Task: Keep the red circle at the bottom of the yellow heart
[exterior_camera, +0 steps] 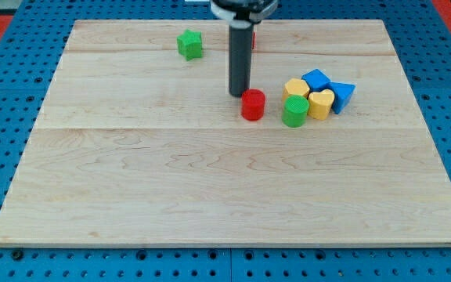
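Note:
The red circle (253, 104) is a short red cylinder near the board's middle, a little toward the view's top. The yellow heart (321, 103) lies to its right, in a tight cluster. My tip (238, 94) stands just left of and slightly above the red circle, touching or almost touching it. The red circle is level with the yellow heart, not below it, with a green cylinder (294, 111) between them.
The cluster also holds a yellow block (295, 88), a blue block (316, 79) and a blue triangle-like block (343, 94). A green star (190, 44) lies at the view's top left. A red block is mostly hidden behind the rod near the top.

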`<state>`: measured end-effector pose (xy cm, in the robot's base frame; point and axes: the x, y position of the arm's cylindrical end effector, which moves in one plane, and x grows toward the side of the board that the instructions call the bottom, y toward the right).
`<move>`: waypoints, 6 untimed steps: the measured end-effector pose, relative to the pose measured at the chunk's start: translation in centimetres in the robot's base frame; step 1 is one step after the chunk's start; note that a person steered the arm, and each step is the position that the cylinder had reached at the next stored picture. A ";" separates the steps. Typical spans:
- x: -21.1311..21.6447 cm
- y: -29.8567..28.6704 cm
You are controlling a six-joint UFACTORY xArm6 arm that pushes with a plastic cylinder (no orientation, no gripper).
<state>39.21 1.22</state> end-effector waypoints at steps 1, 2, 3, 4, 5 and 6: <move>4.0 0.6; 4.4 -1.8; 5.8 1.6; 6.3 8.3; 6.3 13.2; 6.6 13.0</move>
